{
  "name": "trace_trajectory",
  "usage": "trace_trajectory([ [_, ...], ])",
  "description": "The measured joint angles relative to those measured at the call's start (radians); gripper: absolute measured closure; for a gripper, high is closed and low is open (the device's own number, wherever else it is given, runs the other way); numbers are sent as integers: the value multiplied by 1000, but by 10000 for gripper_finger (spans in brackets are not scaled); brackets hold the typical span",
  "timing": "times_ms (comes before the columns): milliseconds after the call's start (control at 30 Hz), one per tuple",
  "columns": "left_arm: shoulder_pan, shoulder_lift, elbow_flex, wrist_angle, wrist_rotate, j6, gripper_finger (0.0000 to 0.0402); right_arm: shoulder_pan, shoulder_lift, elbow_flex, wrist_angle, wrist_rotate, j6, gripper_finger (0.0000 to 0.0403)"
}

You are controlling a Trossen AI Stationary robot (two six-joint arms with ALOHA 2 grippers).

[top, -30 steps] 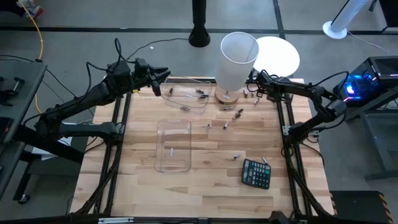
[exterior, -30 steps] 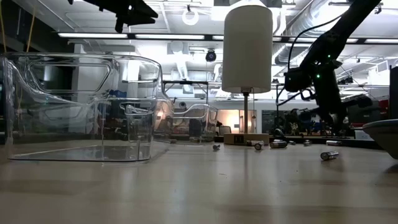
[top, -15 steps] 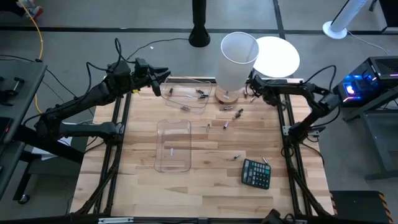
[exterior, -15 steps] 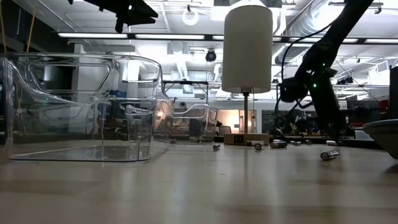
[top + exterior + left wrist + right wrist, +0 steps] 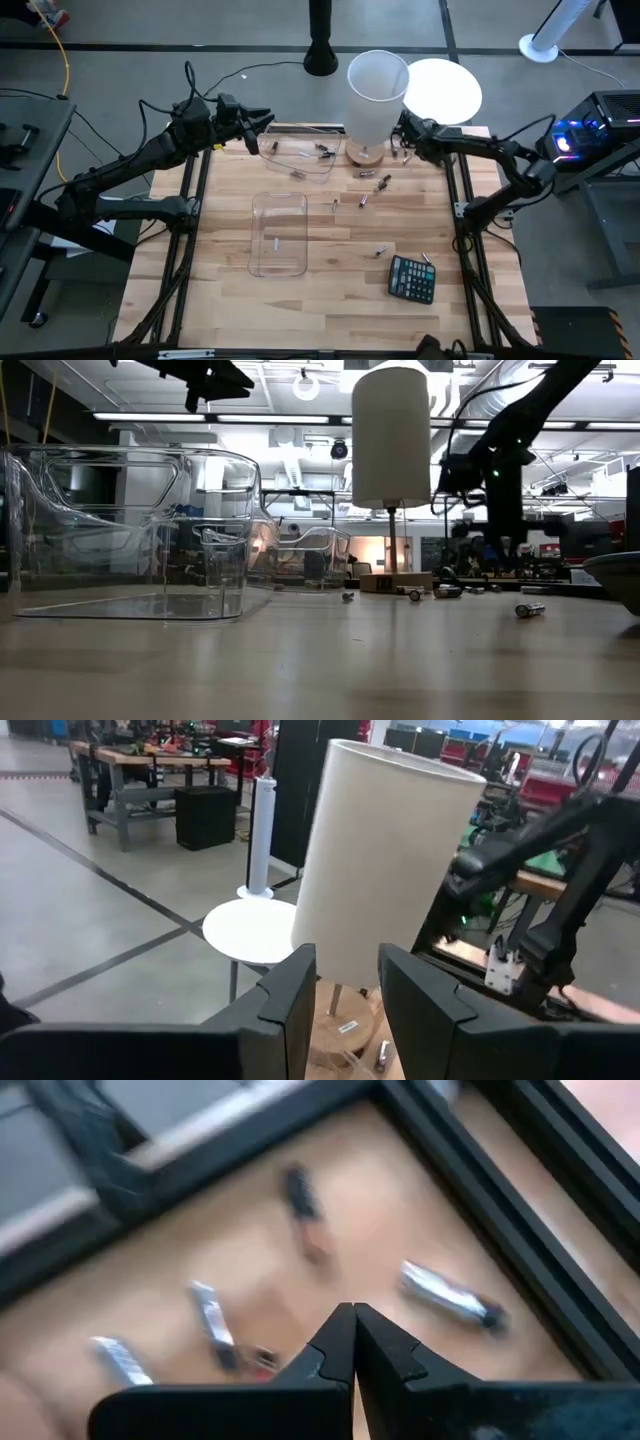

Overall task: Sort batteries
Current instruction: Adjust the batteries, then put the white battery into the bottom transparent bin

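1. We saw our right gripper point(image 5: 402, 124) at the far right corner of the table point(image 5: 330, 300), beside the white lamp point(image 5: 375, 90). Its fingers point(image 5: 330, 1350) were pressed together with nothing between them.
2. The batteries point(image 5: 450, 1295) lay loose on the wood just beyond those closed tips. One silvery cell was off to one side of the tips, a darker one point(image 5: 300, 1195) lay farther ahead, and two more point(image 5: 210, 1320) were on the other side. None touched the fingers.
3. Our left gripper point(image 5: 262, 125) waited raised above the far left of the table, near the farther clear tray point(image 5: 300, 160). Its fingers point(image 5: 290, 995) were spread a little, with a narrow gap and nothing held.
4. We judged each battery to be light, rigid and smooth. A cell would probably roll or skid if nudged, so the fingers should open, straddle one cell across its middle and close on its curved sides.
5. The overhead view alone showed the whole scatter. More cells point(image 5: 364, 200) lay mid-table, others by the calculator point(image 5: 411, 278), several in the far tray, and one in the nearer tray point(image 5: 278, 235).
6. The table-height view alone showed the left gripper point(image 5: 215, 380) well clear of the wood and a cell point(image 5: 530, 609) lying flat on it. Only the right wrist view showed the closed tips close to the nearest cells.
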Motion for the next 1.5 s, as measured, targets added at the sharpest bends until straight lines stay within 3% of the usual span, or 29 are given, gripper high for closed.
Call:
trace_trajectory([
  [133, 1, 0, 0, 0, 0, 33, 296, -59, 0, 54, 86, -26, -101, 403],
  [333, 1, 0, 0, -2, 0, 41, 296, -148, 2, 62, 24, -57, -177, 403],
  [600, 1, -1, 0, 1, 0, 34, 296, -72, -4, 61, -108, -67, -177, 403],
  [767, 1, -1, 0, 1, 0, 34, 296, 5, -41, 61, -331, 6, -137, 403],
  [867, 1, -1, 0, 1, 0, 34, 296, 26, -47, 61, -383, -7, -182, 403],
  [1100, 1, -1, 0, 0, 0, 28, 296, -40, -45, -5, -226, -164, -471, 403],
  [1400, 1, -1, 0, 0, 0, 5, 296, -104, -45, -43, -177, -209, -618, 402],
  [1500, 1, -1, 0, 0, 0, 5, 296, -110, -45, -82, -112, -303, -652, 393],
])
